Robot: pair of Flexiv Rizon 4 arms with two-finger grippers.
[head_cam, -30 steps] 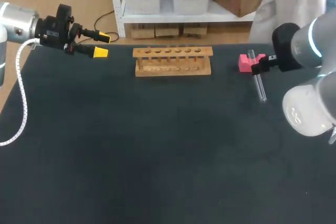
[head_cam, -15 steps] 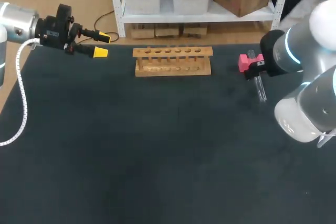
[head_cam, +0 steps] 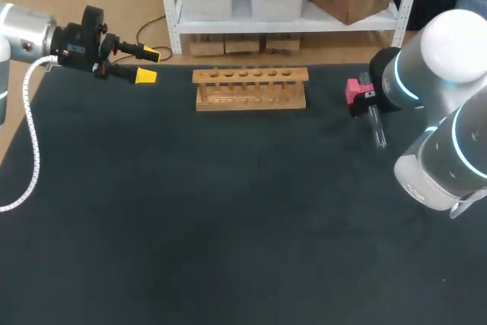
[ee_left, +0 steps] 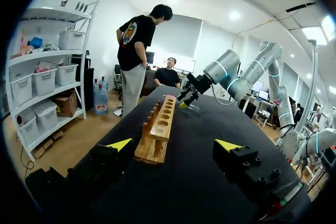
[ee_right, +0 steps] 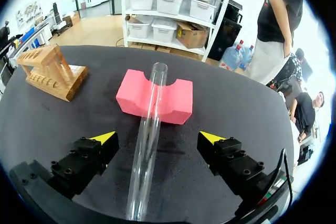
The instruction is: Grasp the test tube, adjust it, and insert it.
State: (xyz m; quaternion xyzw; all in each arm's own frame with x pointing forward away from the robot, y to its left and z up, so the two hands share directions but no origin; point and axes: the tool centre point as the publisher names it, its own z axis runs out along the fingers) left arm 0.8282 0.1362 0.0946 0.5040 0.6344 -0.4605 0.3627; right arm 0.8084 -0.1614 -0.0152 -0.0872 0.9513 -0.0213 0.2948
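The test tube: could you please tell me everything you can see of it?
The test tube is clear, glass-like and looks empty. Its open mouth rests in the groove of the pink foam block, its other end down on the black table. It lies between the open fingers of the right end effector, untouched.

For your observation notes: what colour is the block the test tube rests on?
Pink; the block shows best in the right wrist view.

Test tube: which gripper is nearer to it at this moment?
Right. The right gripper straddles the test tube, open fingers either side, not touching. The left gripper hangs open at the table's far left, beyond the wooden rack.
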